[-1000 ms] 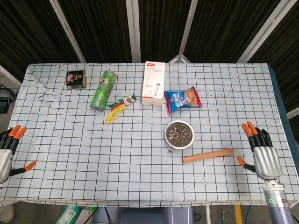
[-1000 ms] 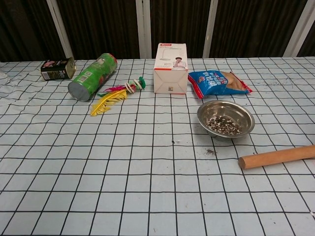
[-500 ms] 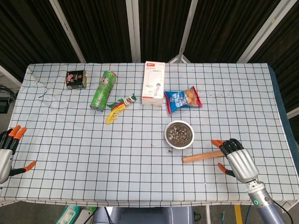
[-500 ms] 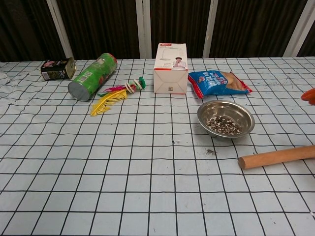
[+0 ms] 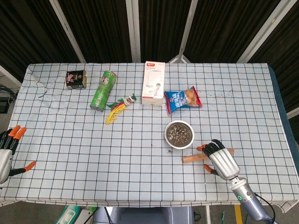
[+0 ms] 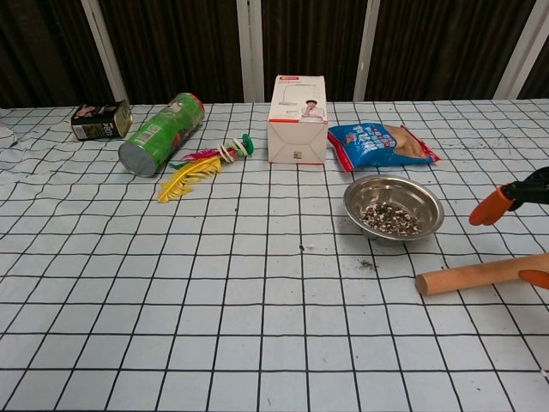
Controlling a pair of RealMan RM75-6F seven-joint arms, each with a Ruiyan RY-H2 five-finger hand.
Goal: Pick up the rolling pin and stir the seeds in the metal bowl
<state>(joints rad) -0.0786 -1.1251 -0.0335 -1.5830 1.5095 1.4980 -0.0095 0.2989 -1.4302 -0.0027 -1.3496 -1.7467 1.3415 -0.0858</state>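
Rolling pin (image 5: pixel 198 157): plain wooden cylinder, smooth, lying flat on the checked tablecloth (image 5: pixel 70 140), just right of and nearer than the metal bowl (image 5: pixel 179 134). Bowl is shallow, shiny steel, round, with dark and pale seeds (image 6: pixel 390 220) in the bottom; a few loose specks on the cloth beside it.

Right hand (image 5: pixel 220 157) sits over the pin's right half, fingers spread and orange-tipped, straddling it; contact can't be confirmed, pin not lifted. Chest view cuts the hand off at the frame edge, only fingertips (image 6: pixel 491 208) visible, and the pin's right end is cropped.

Left hand (image 5: pixel 7 151) at the table's left edge, partly out of frame, fingers apart, holding nothing.
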